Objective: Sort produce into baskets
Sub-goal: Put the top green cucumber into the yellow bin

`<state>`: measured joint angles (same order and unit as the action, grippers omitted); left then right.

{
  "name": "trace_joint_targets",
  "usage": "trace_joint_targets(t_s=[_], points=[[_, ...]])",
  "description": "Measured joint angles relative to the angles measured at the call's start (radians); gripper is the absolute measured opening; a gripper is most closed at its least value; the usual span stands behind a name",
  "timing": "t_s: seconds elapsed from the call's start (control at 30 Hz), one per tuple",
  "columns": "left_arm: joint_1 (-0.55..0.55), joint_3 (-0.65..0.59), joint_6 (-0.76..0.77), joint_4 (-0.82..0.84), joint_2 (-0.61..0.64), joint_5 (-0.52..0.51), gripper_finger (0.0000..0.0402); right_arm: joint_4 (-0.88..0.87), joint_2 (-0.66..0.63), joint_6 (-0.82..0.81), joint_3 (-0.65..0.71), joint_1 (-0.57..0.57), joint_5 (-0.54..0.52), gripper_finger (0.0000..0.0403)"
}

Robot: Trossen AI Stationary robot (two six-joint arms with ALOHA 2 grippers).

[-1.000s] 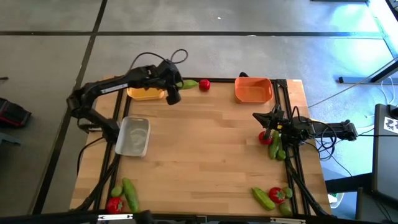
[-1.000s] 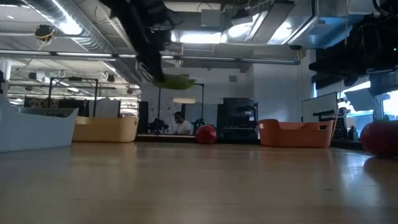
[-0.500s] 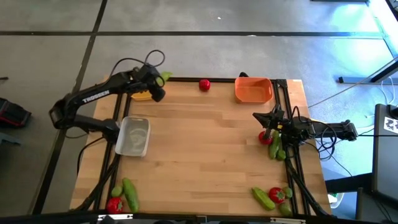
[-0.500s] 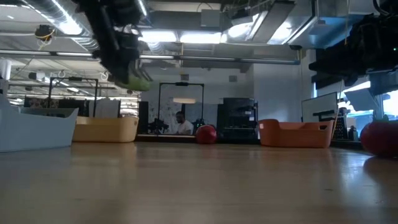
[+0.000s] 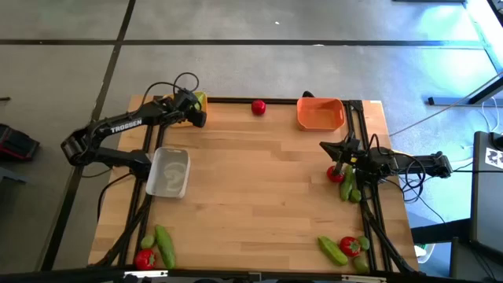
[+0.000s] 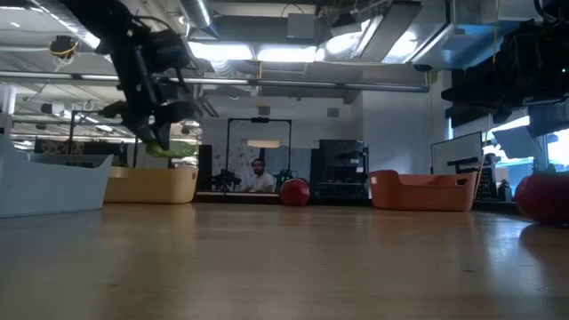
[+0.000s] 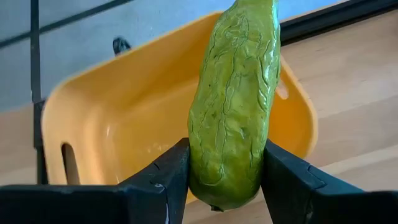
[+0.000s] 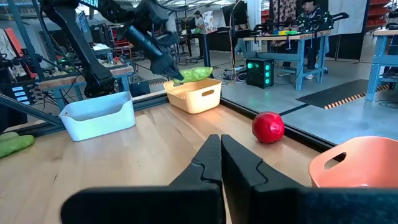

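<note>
A wrinkled green cucumber-shaped toy is clamped between the fingers of the left claw, which has been carried from beside the round red toy tomato to just above the yellow plastic basket at the wooden worktop's far left corner. Release into it is judged next. The right claw rests closed and empty near the right edge.
</note>
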<state>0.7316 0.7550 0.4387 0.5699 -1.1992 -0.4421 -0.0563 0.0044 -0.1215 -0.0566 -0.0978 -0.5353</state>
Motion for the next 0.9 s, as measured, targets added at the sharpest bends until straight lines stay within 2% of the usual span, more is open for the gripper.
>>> trace_joint_targets(t_s=[0.43,0.9], points=[[0.002,-0.142,0.043,-0.171,0.000,0.024,0.0161,0.001,0.000,0.006,0.000,0.000,-0.025,0.0007],[0.002,-0.144,-0.049,-0.162,0.000,0.046,0.0161,0.001,0.000,0.024,-0.001,0.000,-0.026,0.0007]])
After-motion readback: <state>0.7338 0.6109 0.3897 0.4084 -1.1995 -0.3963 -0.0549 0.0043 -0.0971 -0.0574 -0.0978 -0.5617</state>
